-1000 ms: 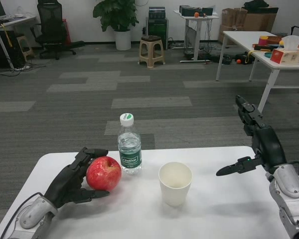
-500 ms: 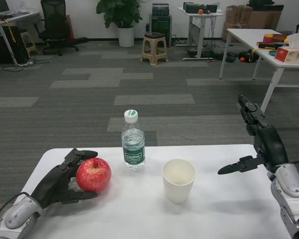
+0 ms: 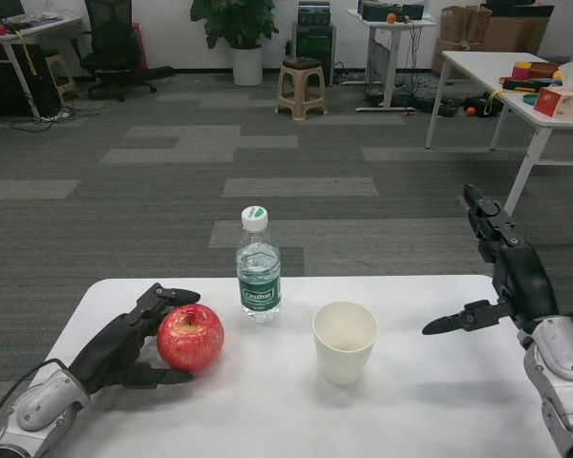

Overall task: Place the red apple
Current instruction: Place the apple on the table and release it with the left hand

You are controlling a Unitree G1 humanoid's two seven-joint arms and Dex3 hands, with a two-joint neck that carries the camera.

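Apple: the red apple [image 3: 190, 338] sits on the white desk [image 3: 430, 401], near the left side.
Left hand [image 3: 134, 336]: its fingers wrap around the apple and hold it.
Left to do: it looks like only letting go.
Right hand [image 3: 501, 286]: on the right, fingers apart, holding nothing.
Close by: a water bottle [image 3: 258, 267] just right of the apple, then a paper cup [image 3: 345, 342].

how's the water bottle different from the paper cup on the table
The water bottle is clear plastic with a green label; the paper cup is plain off-white. The bottle is capped shut, the cup open-topped and looks empty. The bottle is taller and narrower, the cup shorter and wider. The bottle stands further back, nearer the red apple. Both stand upright on the white table, untouched by either hand.
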